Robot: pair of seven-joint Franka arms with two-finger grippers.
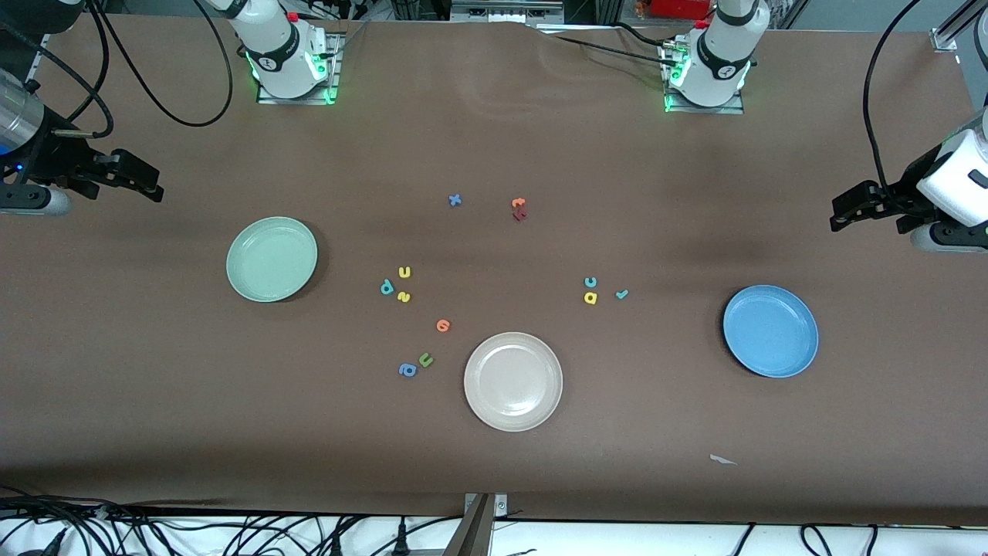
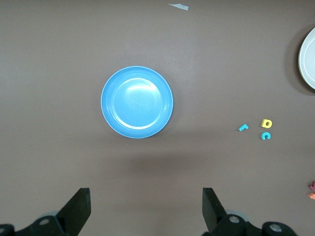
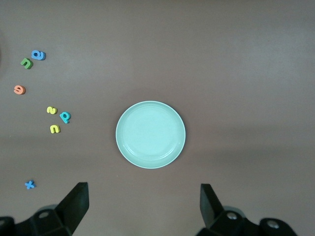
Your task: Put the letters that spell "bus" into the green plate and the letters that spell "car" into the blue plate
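The green plate [image 1: 272, 259] [image 3: 150, 134] lies empty toward the right arm's end. Beside it, nearer the middle, a teal "b" [image 1: 387, 287] [image 3: 65, 117], a yellow "u" [image 1: 404, 272] [image 3: 54, 129] and a yellow "s" [image 1: 404, 296] [image 3: 51, 110] cluster together. The blue plate [image 1: 770, 330] [image 2: 137, 102] lies empty toward the left arm's end. Close to it sit a teal "c" [image 1: 590, 283] [image 2: 266, 135], a yellow "a" [image 1: 590, 298] [image 2: 266, 123] and a teal "r" [image 1: 621, 294] [image 2: 243, 128]. My right gripper [image 1: 150, 185] [image 3: 144, 201] hangs open above the table by the green plate, holding nothing. My left gripper [image 1: 840, 215] [image 2: 146, 204] hangs open by the blue plate, also holding nothing.
A beige-white plate [image 1: 513, 381] [image 2: 307, 59] lies nearest the front camera, mid-table. Stray letters: orange [image 1: 443, 325], green "u" [image 1: 425, 360], dark blue "a" [image 1: 407, 371], blue "x" [image 1: 455, 200], orange and red pair [image 1: 519, 208]. A white scrap [image 1: 722, 460] lies near the front edge.
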